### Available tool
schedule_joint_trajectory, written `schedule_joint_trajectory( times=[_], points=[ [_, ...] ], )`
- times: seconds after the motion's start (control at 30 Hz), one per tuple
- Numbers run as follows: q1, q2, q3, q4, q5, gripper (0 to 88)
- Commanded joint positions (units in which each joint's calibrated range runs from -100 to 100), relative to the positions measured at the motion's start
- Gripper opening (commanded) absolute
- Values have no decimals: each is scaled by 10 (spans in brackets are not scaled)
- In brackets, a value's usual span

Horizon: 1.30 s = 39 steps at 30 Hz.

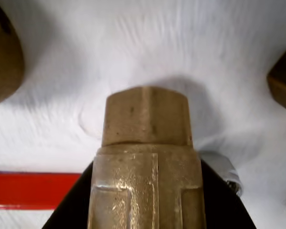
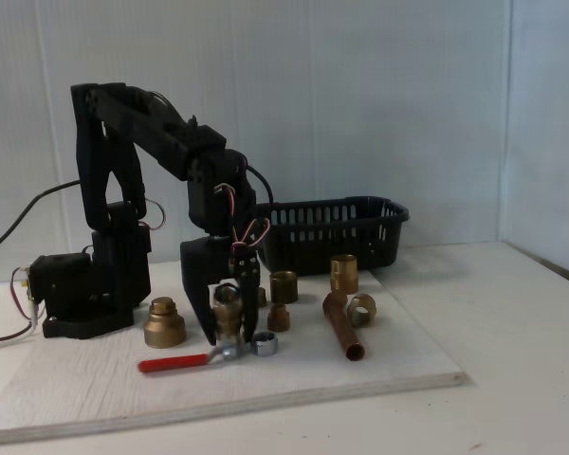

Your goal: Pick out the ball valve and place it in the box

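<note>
White walls back a pale board surface scattered with brass fittings. Near the front, the ball valve (image 2: 226, 318), a small brass body with a long flat red lever handle, stands between the black fingers (image 2: 197, 294) of the robot arm's gripper (image 2: 229, 334), which reaches straight down and closes around the brass body. In the wrist view the brass body (image 1: 147, 162) rises between dark fingers. The red handle lies flat, pointing left along the surface. The black oval slotted plastic basket (image 2: 334, 232) sits farther back and to the right, so the carry likely goes up and right.
</note>
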Motion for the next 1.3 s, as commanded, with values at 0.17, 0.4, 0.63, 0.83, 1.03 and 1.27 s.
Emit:
schedule_joint_trajectory(
  times=[0.17, 0.4, 0.63, 0.83, 1.03, 1.27],
  points=[
    [0, -2, -3, -2, -4, 12],
    [0, -10, -4, 0, -4, 9],
    [0, -10, -4, 0, -4, 9],
    [2, -10, -4, 0, -4, 9],
    [2, -10, -4, 0, -4, 9],
    [-12, -11, -95, 99, -21, 9]
  ],
)
